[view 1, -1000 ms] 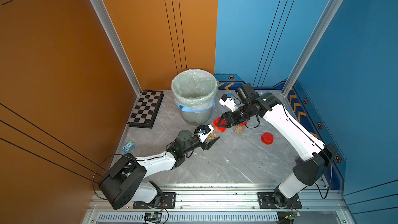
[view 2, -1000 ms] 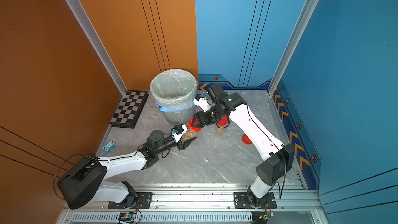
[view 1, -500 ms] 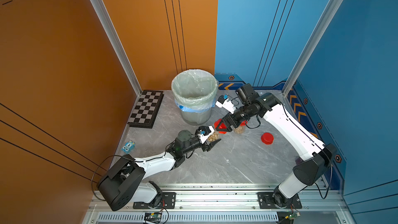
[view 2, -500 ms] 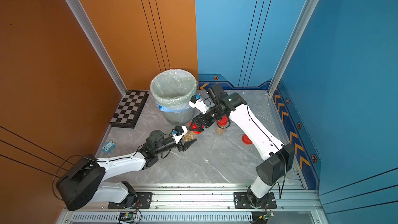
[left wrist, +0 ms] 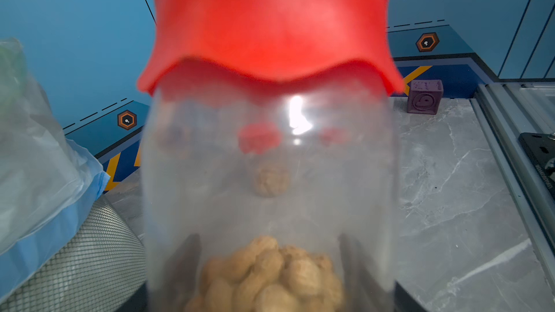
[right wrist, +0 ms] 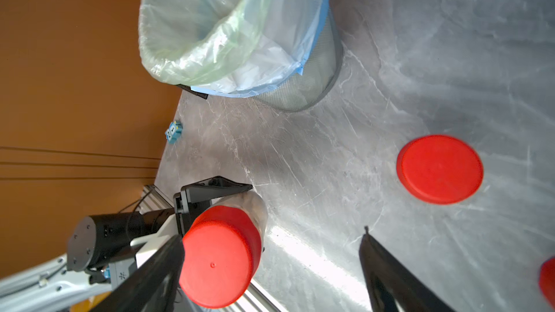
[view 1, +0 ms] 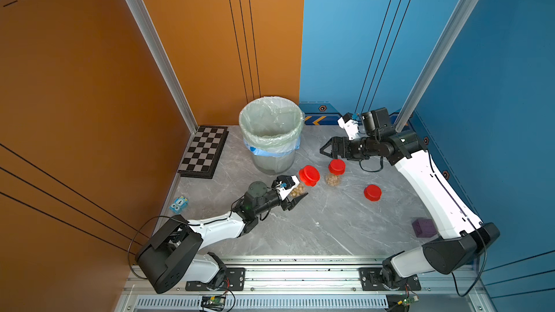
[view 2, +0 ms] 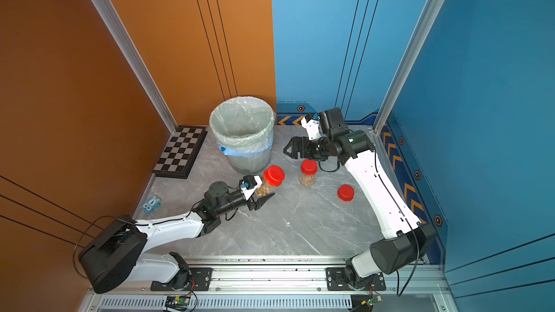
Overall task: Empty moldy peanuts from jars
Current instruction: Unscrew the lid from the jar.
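**Bystander items, placed from the bin**

Bin (view 1: 271,162): mesh wall, upright, lined with a pale green bag over a blue one; stands on the grey marble table (view 1: 315,226) at the back, where the orange and blue walls meet.
Chessboard (view 1: 204,151): flat, just beside the bin on its orange-wall side.
Blue toy block (view 1: 179,204): forward of the chessboard, well apart from the bin, at the table edge.
Purple cube (view 1: 423,227): farthest from the bin, by the blue wall; embossed face visible in the left wrist view (left wrist: 425,97).
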`<act>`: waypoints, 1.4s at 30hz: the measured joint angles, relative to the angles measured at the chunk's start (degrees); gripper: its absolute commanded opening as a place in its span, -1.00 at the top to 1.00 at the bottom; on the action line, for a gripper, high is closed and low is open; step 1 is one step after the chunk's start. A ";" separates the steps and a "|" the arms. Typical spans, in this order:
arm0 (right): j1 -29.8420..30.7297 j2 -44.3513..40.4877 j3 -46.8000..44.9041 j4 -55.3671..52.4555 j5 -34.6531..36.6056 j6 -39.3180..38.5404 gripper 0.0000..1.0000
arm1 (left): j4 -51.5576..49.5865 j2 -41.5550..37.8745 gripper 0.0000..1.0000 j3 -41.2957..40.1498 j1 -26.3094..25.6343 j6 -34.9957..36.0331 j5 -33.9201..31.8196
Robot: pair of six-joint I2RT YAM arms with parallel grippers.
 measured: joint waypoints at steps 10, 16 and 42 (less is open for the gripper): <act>5.33 -2.82 -6.05 -0.09 -1.53 26.53 -0.75 | 0.00 1.07 0.02 0.00 -0.98 3.45 -4.17; 9.40 -0.11 -6.16 -0.07 -3.23 31.85 -0.76 | -0.02 1.88 0.02 0.00 -1.62 4.72 -5.16; 10.12 4.92 -5.81 -0.07 -4.13 31.98 -0.56 | -0.07 2.36 0.03 0.07 -1.68 5.35 -5.97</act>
